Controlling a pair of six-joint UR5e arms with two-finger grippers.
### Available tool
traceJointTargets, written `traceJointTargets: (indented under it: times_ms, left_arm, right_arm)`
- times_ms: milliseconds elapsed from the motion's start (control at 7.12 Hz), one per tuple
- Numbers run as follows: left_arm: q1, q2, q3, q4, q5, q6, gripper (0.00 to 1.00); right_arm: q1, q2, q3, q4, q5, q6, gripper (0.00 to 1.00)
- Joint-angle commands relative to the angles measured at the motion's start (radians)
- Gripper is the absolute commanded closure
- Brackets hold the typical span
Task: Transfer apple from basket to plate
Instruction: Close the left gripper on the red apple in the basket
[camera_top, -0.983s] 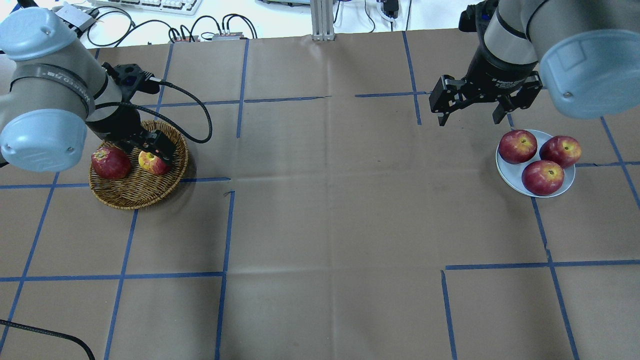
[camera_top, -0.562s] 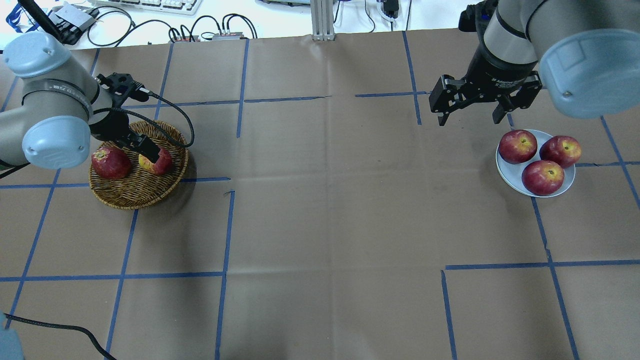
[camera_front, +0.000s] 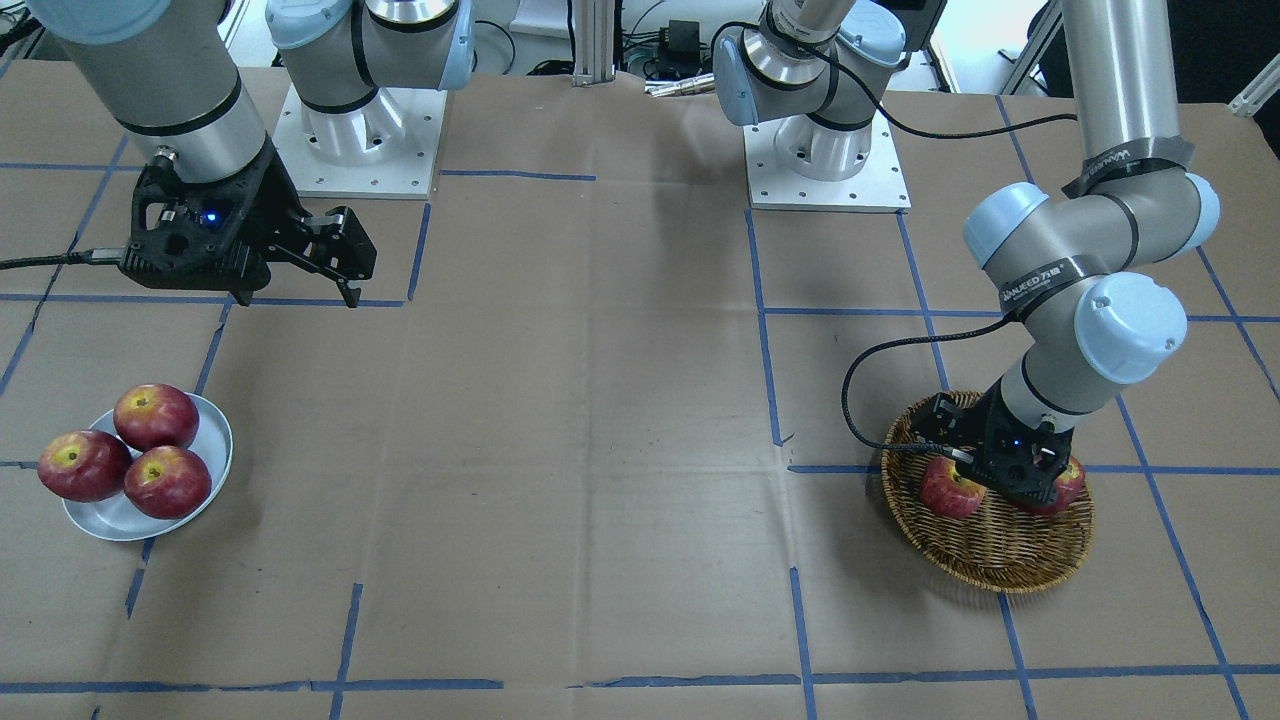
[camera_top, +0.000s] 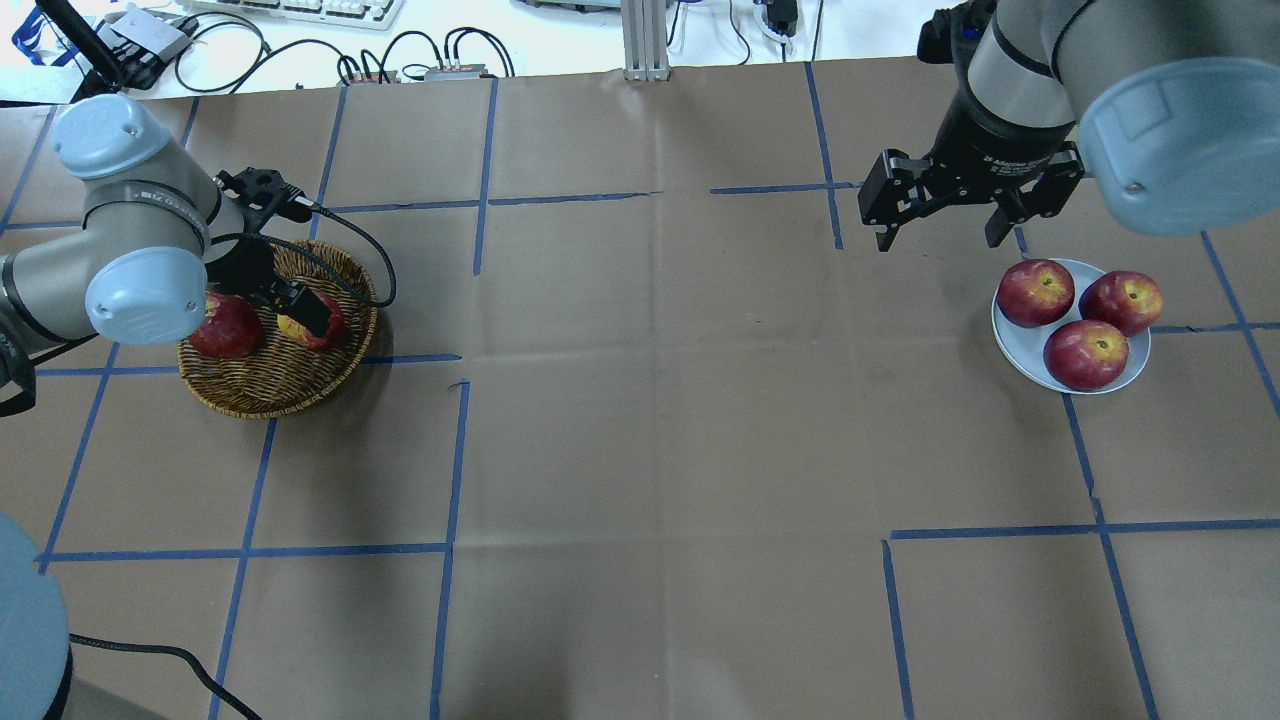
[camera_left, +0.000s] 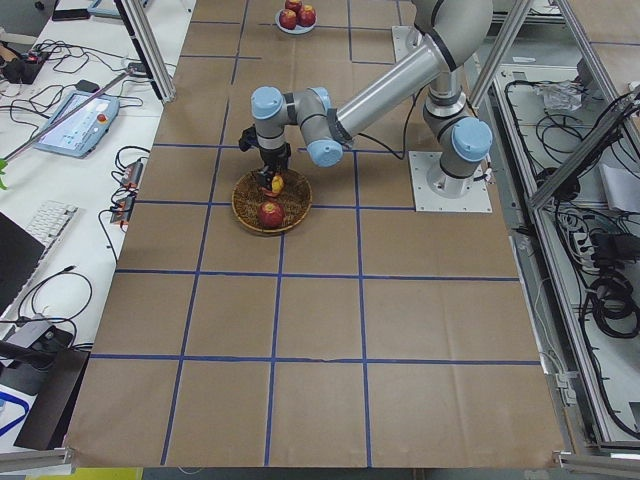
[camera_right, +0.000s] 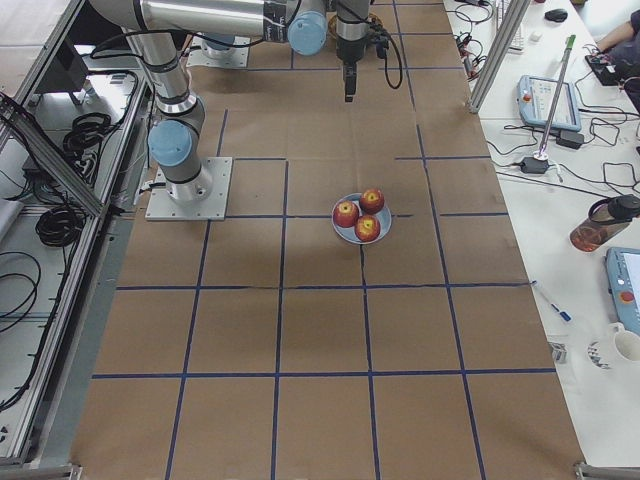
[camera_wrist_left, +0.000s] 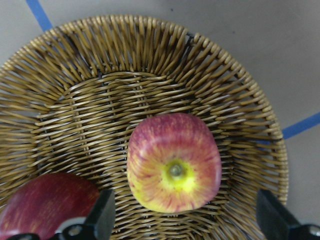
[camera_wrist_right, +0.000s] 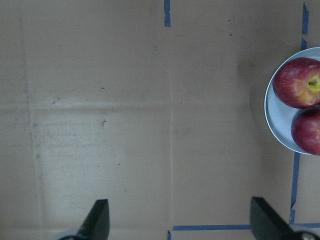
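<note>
Left gripper has dropped lower into the round brown woven wicker basket over the last second. Jaws wide apart, straddling the pinkish-red, yellow-streaked apple; wrist view shows no contact, nothing held. Apple sits stem-up on the basket floor, toward its right side in the overhead view, beside a darker glossy red apple. Reads as pre-grasp: probably a little more descent, then close. Clearance between one finger and the dark apple looks thin. Right gripper hasn't moved: wide open, empty, hanging over the paper near the round white-grey plate. Plate already carries three dark red apples, so little room for a fourth.
</note>
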Motion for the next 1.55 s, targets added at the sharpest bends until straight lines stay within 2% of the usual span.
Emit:
traceJointTargets:
  times_ms: [0,140,421,562,843,983,1405]
  left_arm:
    - [0.0,-0.048,0.003,0.054,0.001,0.004,0.02]
    - [0.0,-0.053,0.001,0.056,-0.002,0.004,0.08]
    - [-0.001,-0.053,0.003,0.056,-0.001,0.005,0.47]
    - [-0.001,-0.047,0.003,0.056,-0.001,0.005,0.63]
    - [-0.037,-0.012,0.012,0.047,-0.007,-0.052,0.64]
    - [-0.082,0.02,0.02,0.03,-0.007,-0.159,0.64]
    - [-0.349,0.022,0.084,-0.018,0.001,-0.527,0.64]
  right_arm:
    - [0.0,0.0,0.0,0.0,-0.001,-0.001,0.0]
    - [0.0,0.0,0.0,0.0,0.0,0.001,0.0]
    - [0.0,0.0,0.0,0.0,-0.001,0.001,0.0]
    - [0.0,0.0,0.0,0.0,-0.001,0.001,0.0]
    - [0.0,0.0,0.0,0.002,-0.001,0.001,0.0]
    - [0.0,0.0,0.0,0.0,-0.001,0.001,0.0]
    - [0.0,0.0,0.0,0.0,-0.001,0.001,0.0]
